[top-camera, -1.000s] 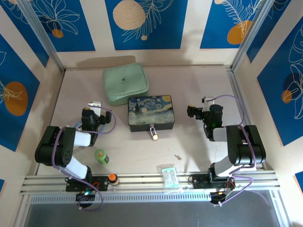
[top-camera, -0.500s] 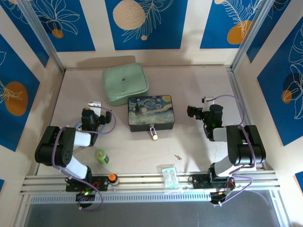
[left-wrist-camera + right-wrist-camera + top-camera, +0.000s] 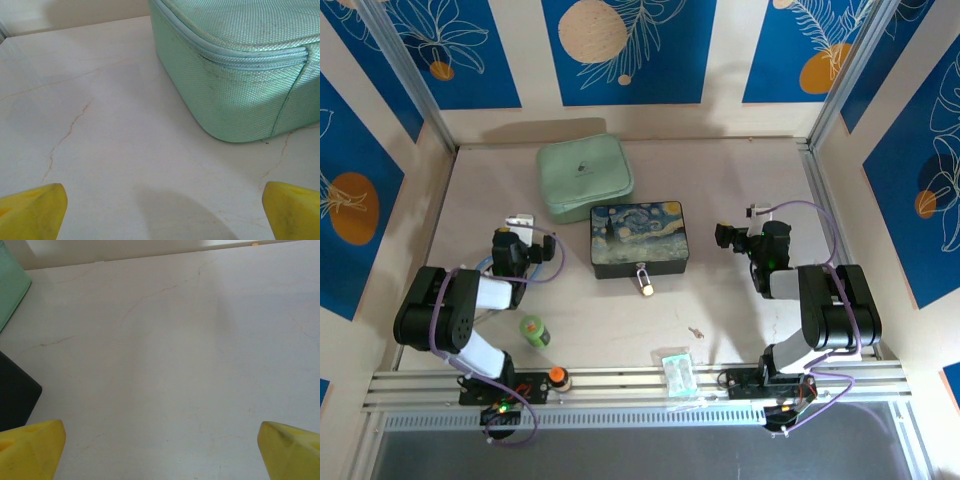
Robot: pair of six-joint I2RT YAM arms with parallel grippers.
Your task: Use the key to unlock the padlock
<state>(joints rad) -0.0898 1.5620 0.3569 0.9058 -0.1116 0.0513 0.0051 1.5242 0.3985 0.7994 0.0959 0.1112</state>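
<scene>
Top external: task looks unstarted. Padlock (image 3: 646, 288) sits at the near face of the box (image 3: 640, 238), just below the clasp; it's too small to tell if the shackle is latched. Key (image 3: 696, 332) lies loose on the desk (image 3: 750, 300), nearer the arm bases, to the right of the padlock and apart from it.

Left end effector (image 3: 164, 212) is released, jaws wide with nothing between them, over bare desk just beside the green case (image 3: 235, 75). Right end effector (image 3: 160, 452) is also released and empty, right of the box and well apart from the key.

My read on what's left is everything: pick up the key, steady the padlock, insert, turn, free the shackle. The tiny flat key will likely be the hard grasp.
</scene>
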